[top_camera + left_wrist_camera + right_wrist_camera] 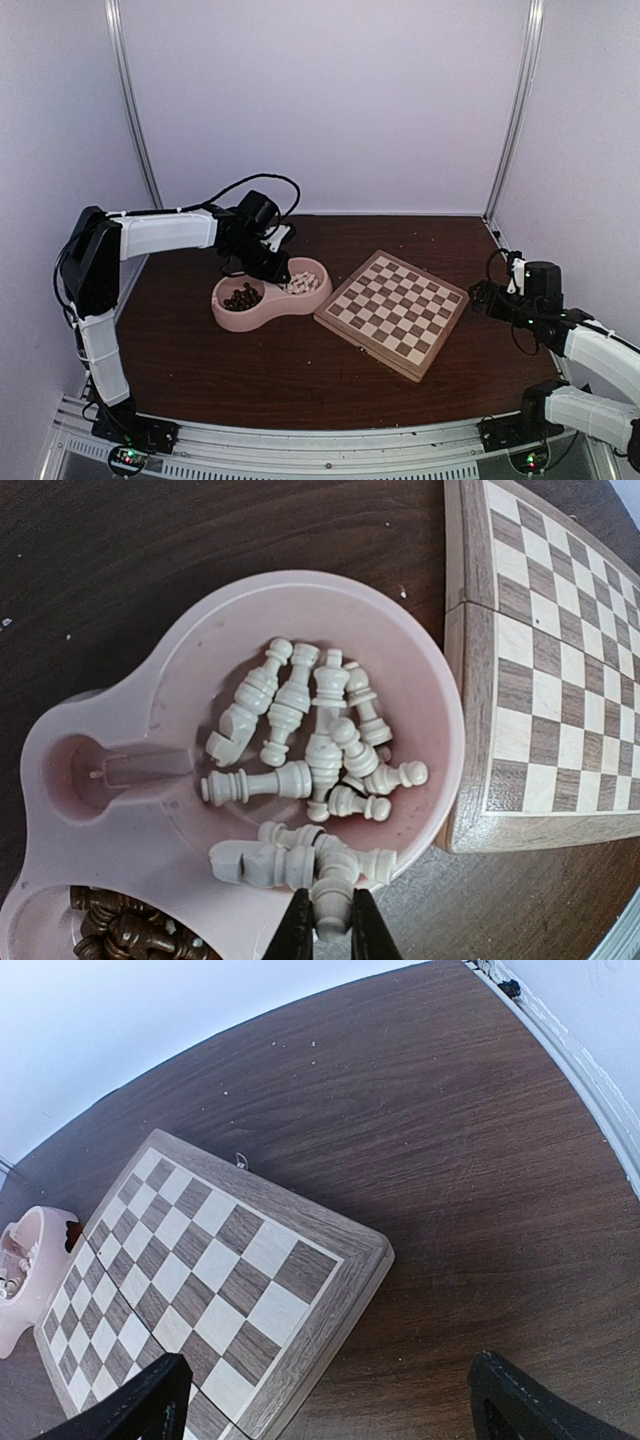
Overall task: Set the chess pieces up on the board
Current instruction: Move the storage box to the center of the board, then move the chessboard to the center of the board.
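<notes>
Reaching into pink dish (150, 820), left claw (333, 925) clamped on chessman (333, 898); right claw (330, 1400) apart.

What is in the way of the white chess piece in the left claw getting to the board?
Only the pink dish's rim lies between the white piece pinched in the left claw and the board. Lifted over that, nothing visible blocks it; the board's squares are bare.

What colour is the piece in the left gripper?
Cream-white. The left gripper pinches the chess piece inside the pink dish; clearest in the left wrist view.
</notes>
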